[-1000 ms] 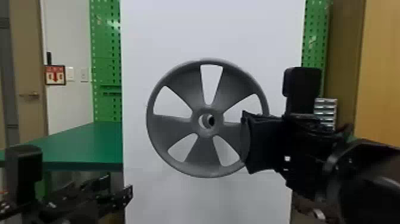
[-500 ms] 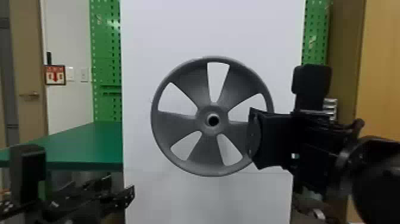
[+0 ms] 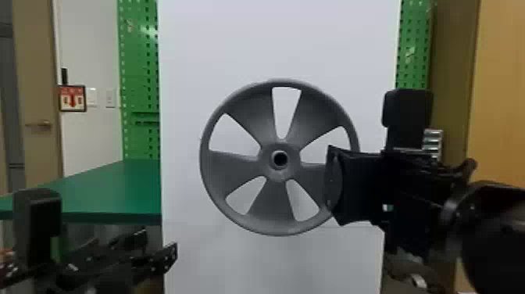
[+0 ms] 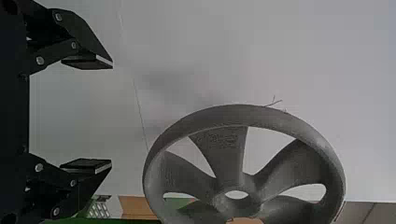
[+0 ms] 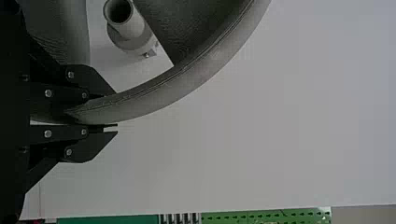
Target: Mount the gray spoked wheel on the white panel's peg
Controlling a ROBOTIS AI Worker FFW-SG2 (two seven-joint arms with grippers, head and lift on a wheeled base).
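1. At the far left of the head view, a door (image 3: 35, 90) with a handle (image 3: 41, 124) stands beside a white wall (image 3: 90, 137).
2. On that wall hangs a framed sign (image 3: 72, 106) with a red arrow pointing down between red marks, and near it two pale switch plates (image 3: 110, 97).
3. The left gripper (image 3: 158, 244) is low, in front of the green table (image 3: 113, 191); in the left wrist view the left gripper (image 4: 111, 114) is spread wide, with nothing between its fingers.
4. Green pegboard (image 3: 138, 58) rises behind, on both sides of the white panel (image 3: 195, 51).
5. The gray wheel (image 3: 279, 226) is upright in front of the panel, its round hub (image 3: 291, 172) facing the head camera.
6. The peg (image 5: 133, 28), a hollow tube sticking out from the panel, shows in the right wrist view through a gap between spokes.
7. The right gripper (image 3: 333, 183) is closed on the wheel's rim, one finger on each side; a small pale label-like patch (image 3: 387, 207) marks its black body.
8. Beyond it are stacked silver cylinders (image 3: 433, 142) and, farthest right, a wood-coloured surface (image 3: 500, 97).
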